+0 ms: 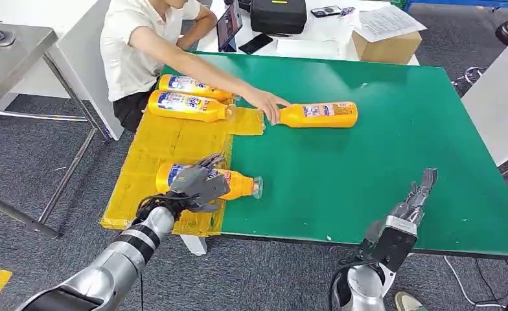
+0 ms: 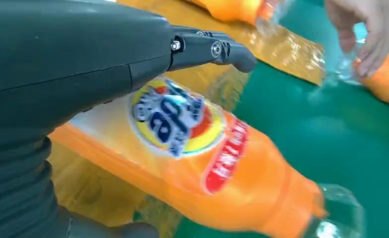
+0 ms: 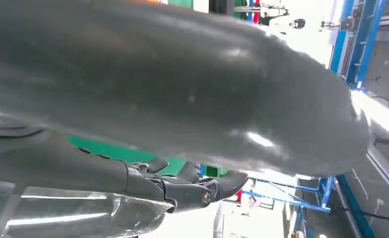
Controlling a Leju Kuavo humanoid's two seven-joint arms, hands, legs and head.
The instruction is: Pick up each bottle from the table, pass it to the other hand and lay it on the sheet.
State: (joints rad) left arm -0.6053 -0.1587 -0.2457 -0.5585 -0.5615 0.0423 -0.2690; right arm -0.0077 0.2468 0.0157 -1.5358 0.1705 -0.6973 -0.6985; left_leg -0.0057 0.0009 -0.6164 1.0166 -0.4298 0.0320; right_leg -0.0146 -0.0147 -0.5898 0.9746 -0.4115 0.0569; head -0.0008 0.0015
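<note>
Table: I see a green table (image 1: 381, 162).
Left edge: yellow sheet (image 1: 167, 149).
On the green: one orange bottle (image 1: 319, 115), far-centre.

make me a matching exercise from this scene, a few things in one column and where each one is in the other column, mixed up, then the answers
Things:
1. left robot hand
2. right robot hand
3. person's hand
4. two far bottles

Places:
A. side by side on the yellow sheet
B. raised by the table's near edge, holding nothing
C. over the near bottle
D. at the neck of the bottle on the green mat

Pairs: 1-C, 2-B, 3-D, 4-A
</note>
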